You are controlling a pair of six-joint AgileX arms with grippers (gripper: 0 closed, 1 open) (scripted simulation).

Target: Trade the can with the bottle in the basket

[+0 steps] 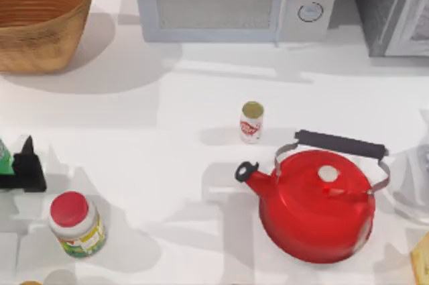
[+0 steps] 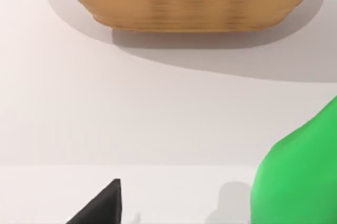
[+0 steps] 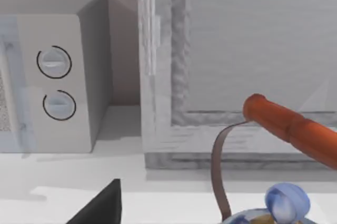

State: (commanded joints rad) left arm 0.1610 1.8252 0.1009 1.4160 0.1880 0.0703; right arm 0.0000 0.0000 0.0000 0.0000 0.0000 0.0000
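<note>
While our left gripper (image 1: 15, 167) sits at the table's (image 1: 167, 131) far left edge, well short of the basket (image 1: 40, 13), it has the bottle (image 1: 4, 157) against it; a sliver of green shows beside the black fingers in the top view. Whether the fingers are clamped on it or merely beside it, we cannot tell.

Left wrist view: green bottle (image 2: 300, 176) bulks large and close, one dark fingertip (image 2: 102, 205) showing beside it, basket wall (image 2: 189, 2) beyond across bare white tabletop. Basket stands apart from bottle, casting a broad shadow toward it.

Landmark: red kettle (image 1: 315, 208).
- Can (image 1: 252, 122): upright on the table, just beyond the kettle's spout side, toward the microwave (image 1: 231, 0). Near the kettle, not touching. Gold top up, red label facing us.
- Red-lidded jar (image 1: 76, 224): well to the left of the kettle, upright, close to our left gripper.
- Basket: far from the kettle, at the back left corner. What we see of its ribbed inside holds nothing.
- Microwave: behind the kettle, against the back wall.

Right wrist view: a dark fingertip (image 3: 100, 205) of our right gripper, with kettle handle (image 3: 295, 126) and lid knob (image 3: 287, 203) close below, microwave dials (image 3: 55, 84) farther off. Finger state here cannot be told.
</note>
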